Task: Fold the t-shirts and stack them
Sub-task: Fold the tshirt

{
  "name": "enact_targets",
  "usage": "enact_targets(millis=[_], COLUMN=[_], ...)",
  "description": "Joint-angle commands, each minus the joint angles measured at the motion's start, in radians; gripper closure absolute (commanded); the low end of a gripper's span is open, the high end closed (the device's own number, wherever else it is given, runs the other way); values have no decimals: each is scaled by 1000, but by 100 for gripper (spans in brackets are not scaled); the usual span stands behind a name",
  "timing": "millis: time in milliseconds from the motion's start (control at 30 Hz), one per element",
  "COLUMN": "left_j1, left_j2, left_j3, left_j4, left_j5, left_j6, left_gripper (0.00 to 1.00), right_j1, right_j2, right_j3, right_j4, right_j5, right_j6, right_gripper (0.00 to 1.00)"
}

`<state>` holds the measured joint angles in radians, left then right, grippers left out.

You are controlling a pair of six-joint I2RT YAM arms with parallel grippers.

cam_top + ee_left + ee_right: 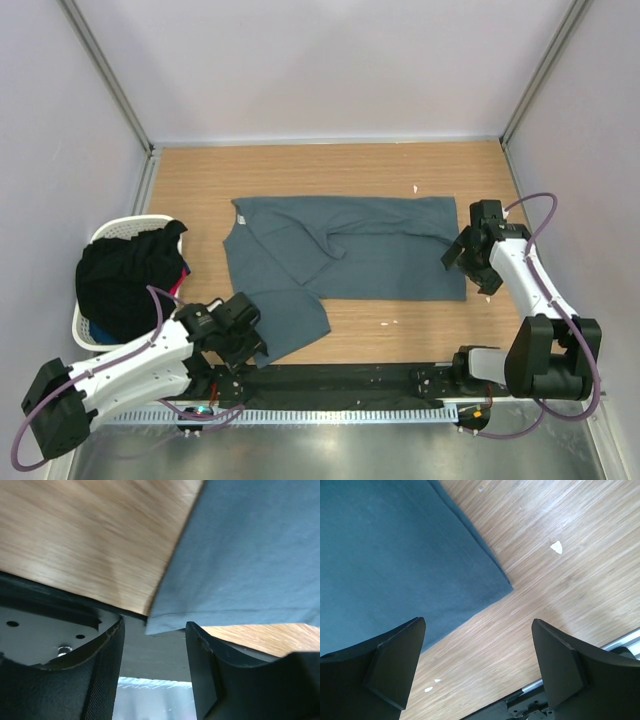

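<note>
left tool (156, 630) partly open, t-shirt (250, 555) corner seemingly between jaws, ungripped | right tool (479, 625) wide open, empty, at another corner

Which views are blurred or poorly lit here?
Top external: sharp, evenly lit, soft shadows; the dark clothes in the laundry basket lose detail. Left wrist: the table wood grain is smeared into streaks, and the t-shirt hem looks soft. Right wrist: crisp, with hem stitching and grain clear.
</note>
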<state>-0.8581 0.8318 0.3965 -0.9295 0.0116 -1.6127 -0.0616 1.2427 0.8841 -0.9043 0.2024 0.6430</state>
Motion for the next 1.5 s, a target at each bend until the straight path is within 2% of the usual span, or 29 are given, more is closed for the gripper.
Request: enact_targets(millis=[0, 133, 333, 367, 433, 467, 533, 767, 867, 967, 1000, 1100, 1167, 1300, 1467], left_j1=[-7, -12, -12, -12, -12, -13, -12, -13, -12, -12, -12, -12, -12, -13, -13], left_j2=[-10, 19, 41, 43, 41, 36, 33, 65, 113, 151, 155, 144, 126, 92, 72], left_j3=[-25, -36, -45, -42, -35, -31, -9, 79, 151, 208, 214, 222, 226, 232, 252], left_j4=[47, 67, 101, 92, 77, 58, 32, -11, -35, -46, -45, -37, -51, -74, -112], left_j5=[7, -2, -39, -45, -53, -62, -81, -139, -171, -190, -187, -183, -191, -199, -223], left_j6=[-47, -33, -36, -36, -39, -39, -39, 28, 85, 118, 120, 119, 119, 111, 112], left_gripper=[47, 52, 64, 71, 78, 89, 100, 100, 100, 100, 100, 100, 100, 100, 100], right_j1=[-10, -12, -14, -14, -14, -14, -14, -33, -53, -63, -66, -75, -76, -78, -78], right_j2=[12, 31, 51, 47, 47, 47, 52, 60, 40, 35, 34, 32, 32, 63, 107], right_j3=[42, 55, 46, 38, 29, 18, 3, -26, -57, -114, -129, -186, -212, -223, -205], right_j4=[4, 7, 16, 18, 24, 27, 34, 4, 27, 68, 102, 162, 211, 265, 271], right_j5=[48, 48, 57, 58, 60, 60, 54, 112, 78, 69, 54, 43, 35, 54, 78], right_j6=[3, -9, -17, -17, -16, -16, -13, 15, 44, 82, 89, 119, 139, 162, 167], right_gripper=[7, 7, 8, 8, 8, 8, 8, 8, 11, 17, 22, 26, 34, 45, 52])
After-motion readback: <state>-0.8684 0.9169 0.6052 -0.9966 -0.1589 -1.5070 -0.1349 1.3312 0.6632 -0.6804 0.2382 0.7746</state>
